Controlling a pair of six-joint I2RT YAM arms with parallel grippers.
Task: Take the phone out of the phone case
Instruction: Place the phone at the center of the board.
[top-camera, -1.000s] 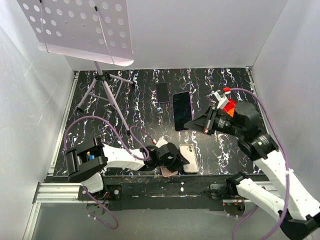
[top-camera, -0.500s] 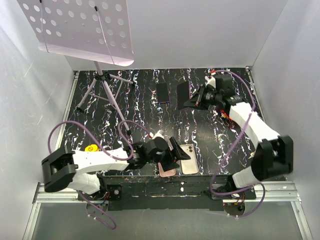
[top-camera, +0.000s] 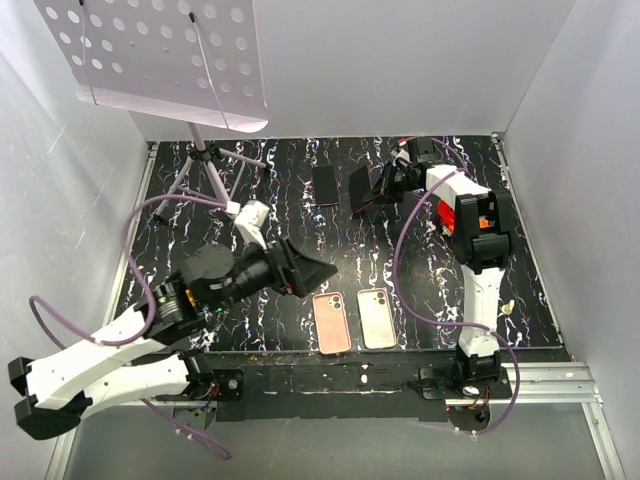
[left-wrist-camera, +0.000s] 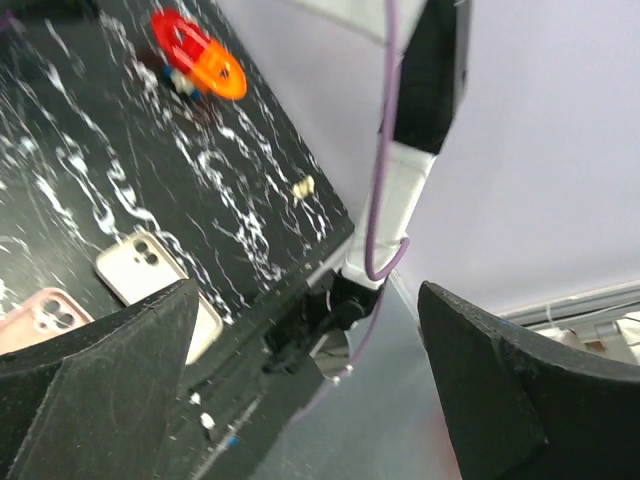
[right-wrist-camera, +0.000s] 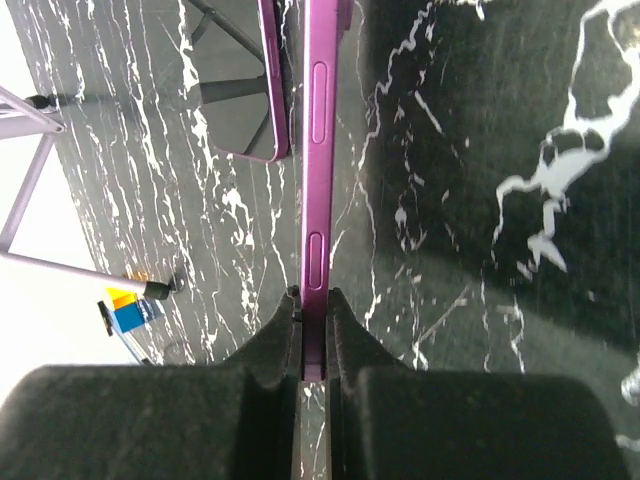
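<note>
Right gripper (right-wrist-camera: 315, 300) clamps slim purple-edged phone (right-wrist-camera: 320, 150) edge-on
Phone is at 1 o'clock on the black marbled table (top-camera: 450, 290), long axis running to 12 from the grip; left gripper (top-camera: 300, 270), spread and empty, hangs at 10 o'clock of the pink soft case (top-camera: 331, 323).

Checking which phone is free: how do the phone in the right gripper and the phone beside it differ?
The held phone is tipped up on edge, clamped in the right gripper; the loose phone lies flat on the table, screen up, touching no gripper. Both have purple sides.
</note>
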